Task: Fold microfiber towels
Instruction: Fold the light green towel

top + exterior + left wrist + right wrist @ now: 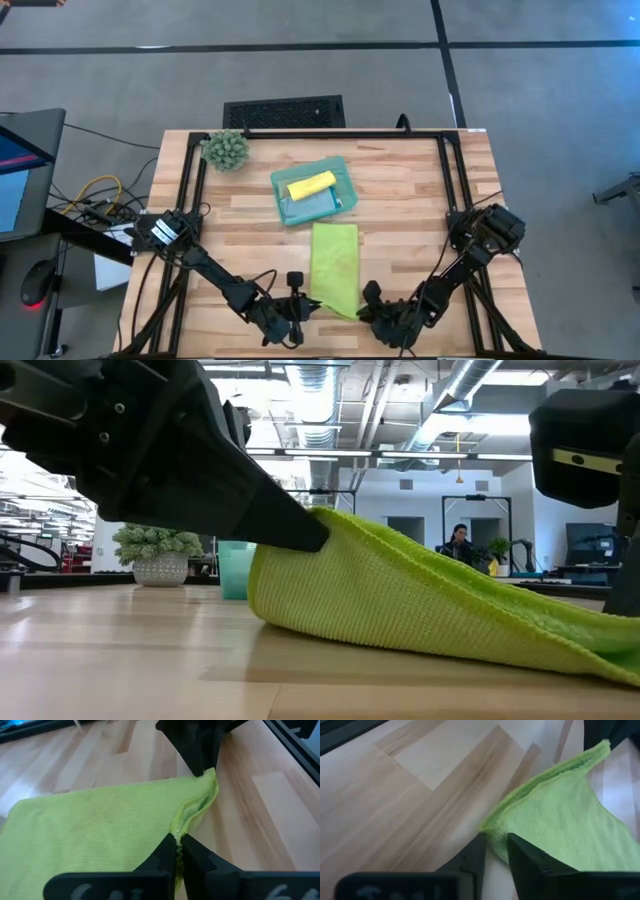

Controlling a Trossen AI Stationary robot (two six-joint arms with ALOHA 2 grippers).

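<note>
One person (461, 544) beyond wooden table (420, 190)

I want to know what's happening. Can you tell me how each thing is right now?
Lime towel: folded long on the table, near edge lifted at the left corner.
Left gripper: shut on one near corner.
Right gripper: closing on the other near corner.
Tray: flat on the table, holding towels.
Yellow towel: rolled, in the tray.
Plant ball: sitting untouched at the far corner.
</note>
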